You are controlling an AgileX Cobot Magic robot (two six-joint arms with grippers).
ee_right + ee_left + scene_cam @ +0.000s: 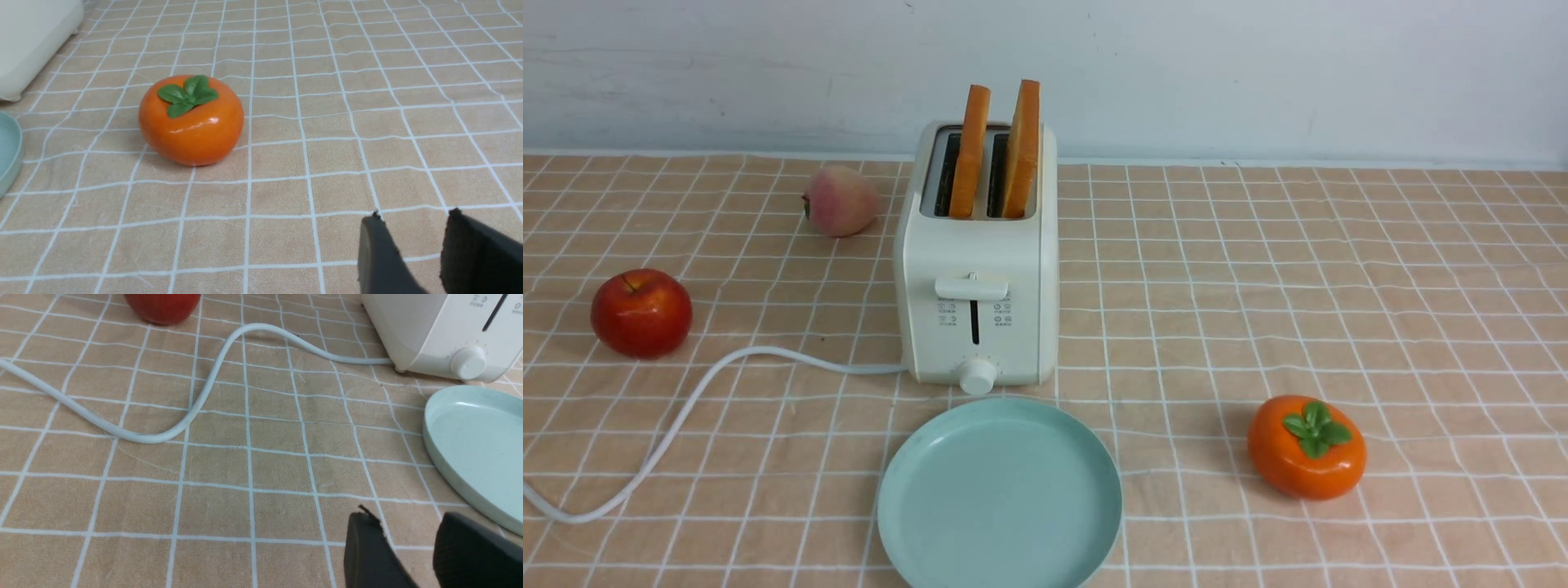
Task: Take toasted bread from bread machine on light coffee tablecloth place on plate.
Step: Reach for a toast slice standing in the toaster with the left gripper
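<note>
- Two square slices of golden-tan toasted bread with orange-brown crusts stand on edge in the cream-white, round-cornered, two-slot bread machine. There is one slice in each slot.
- The left slice and the right slice both rise well above the machine's top, and both tilt a little.
- The machine stands on the light peach-tan tablecloth gridded with thin white lines. Its front lever and small round knob face the camera.
- The round, shallow, pale teal-green plate lies bare just in front of the machine, close to the knob.
- A white power cord curves away from the machine's lower left across the cloth.
- The left pincer hangs low over the cloth, its two black fingers parted with only cloth between them and nothing held.
- The plate's rim lies just beside that pincer and the machine's lower front corner stands beyond it. The toast is well apart, above what the left wrist view takes in.
- The right pincer also stands parted and empty over bare cloth. A glossy orange persimmon with a green leaf cap lies between it and the machine, so the bread is farther off still.
- A shiny red apple lies left of the machine, and a pink-yellow peach sits beside the machine's rear left.
</note>
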